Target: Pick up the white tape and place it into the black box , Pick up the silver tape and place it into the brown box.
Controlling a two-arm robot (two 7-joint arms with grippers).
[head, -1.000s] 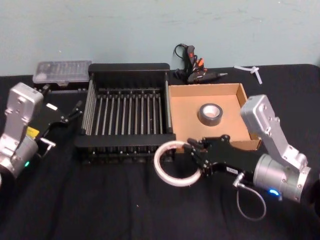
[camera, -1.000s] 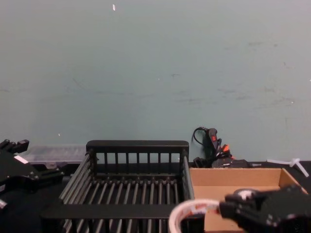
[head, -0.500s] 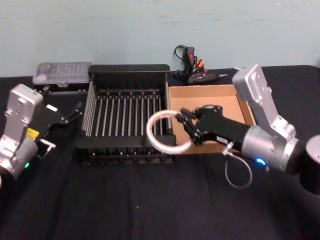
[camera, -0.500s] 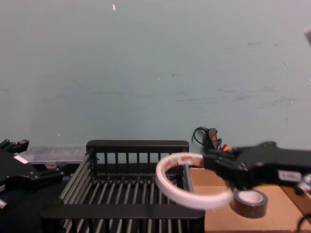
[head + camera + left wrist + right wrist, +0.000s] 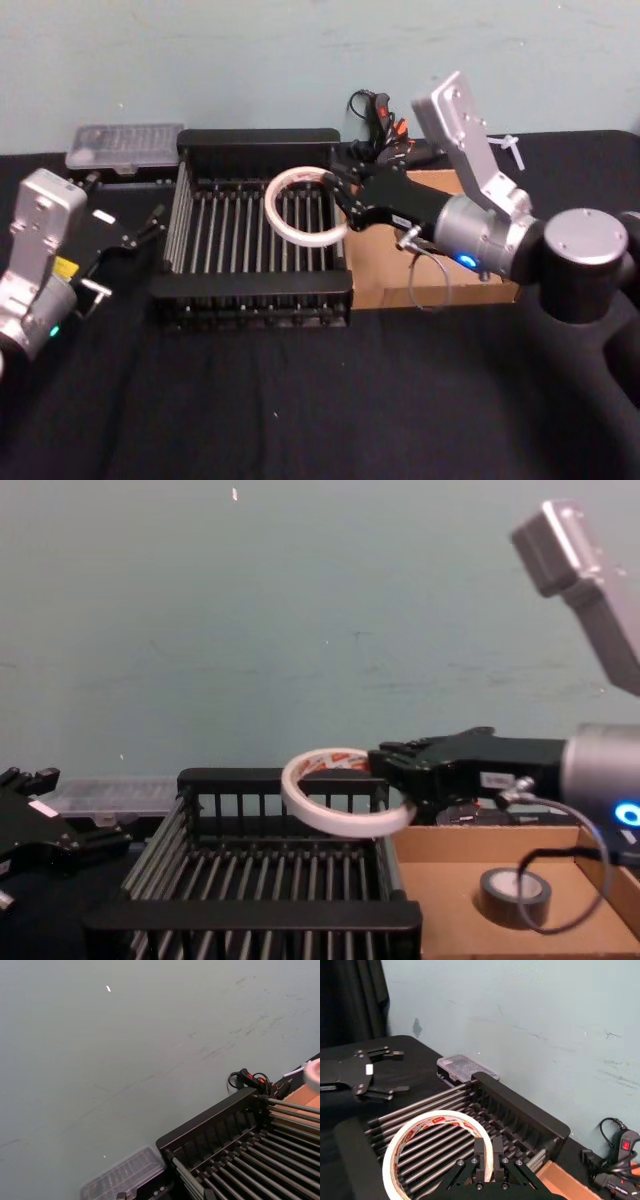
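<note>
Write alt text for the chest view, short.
The right gripper holds the white tape by its rim, tilted, in the air above the black box. The silver tape lies in the brown box beside it; the left gripper sits parked at the lower left.

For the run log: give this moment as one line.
right claw: shut on white tape, held above black box | silver tape: in brown box | left claw: open, parked left of black box

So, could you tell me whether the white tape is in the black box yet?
Not yet: the right gripper holds the white tape in the air above the black box.
</note>
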